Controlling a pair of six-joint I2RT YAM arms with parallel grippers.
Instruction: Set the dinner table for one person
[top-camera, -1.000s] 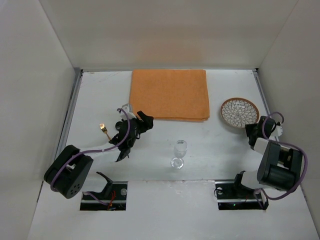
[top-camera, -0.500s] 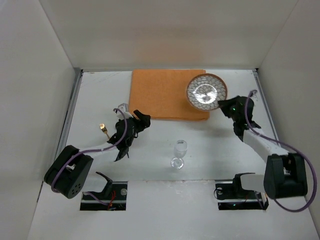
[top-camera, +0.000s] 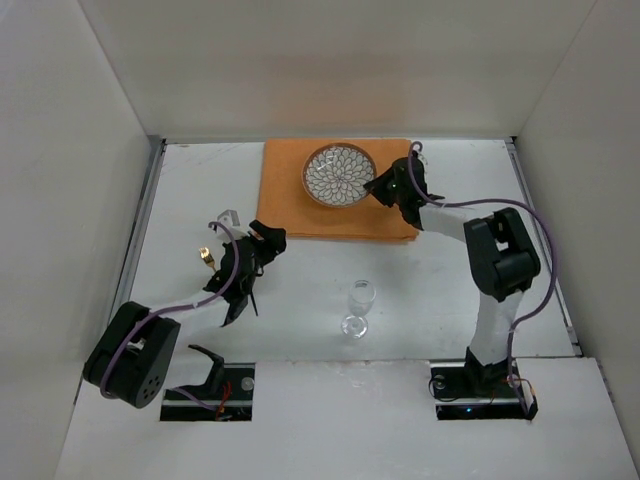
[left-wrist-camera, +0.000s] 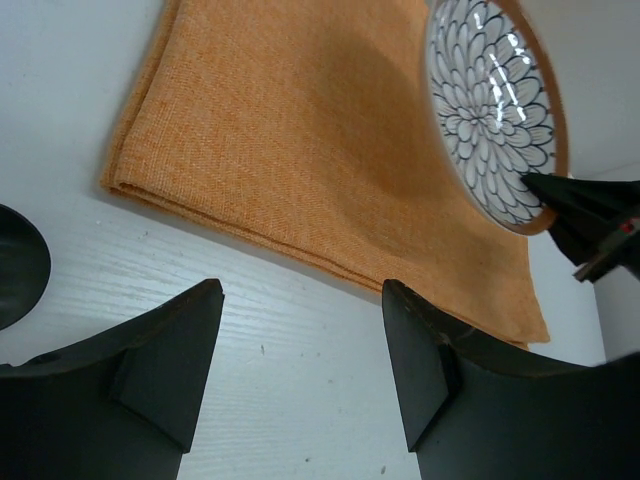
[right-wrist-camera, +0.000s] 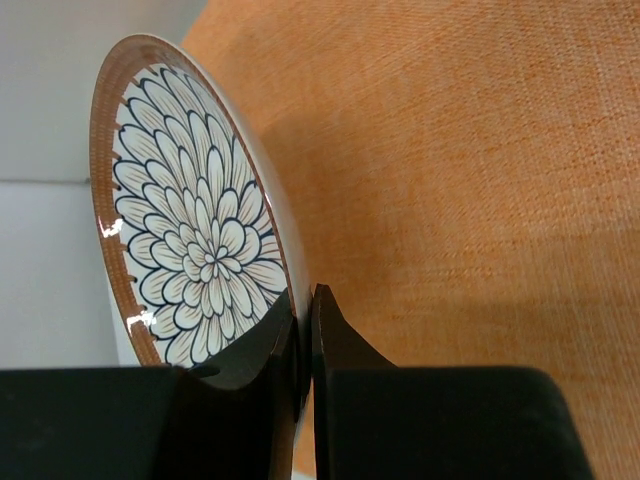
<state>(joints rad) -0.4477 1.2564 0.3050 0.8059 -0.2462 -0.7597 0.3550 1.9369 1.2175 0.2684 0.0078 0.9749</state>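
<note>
The right gripper (right-wrist-camera: 305, 300) pinches the plate (right-wrist-camera: 190, 230) only by its rim, tilted over the mat (right-wrist-camera: 450, 200) at the far side of the table (top-camera: 440, 280). Such a thin grip may slip, dropping the plate. The left gripper (left-wrist-camera: 300, 300) has its jaws apart, empty.

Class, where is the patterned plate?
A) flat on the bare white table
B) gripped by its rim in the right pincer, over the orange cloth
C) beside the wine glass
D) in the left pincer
B: the right pincer is shut on the rim of the plate, above the orange cloth.
</note>
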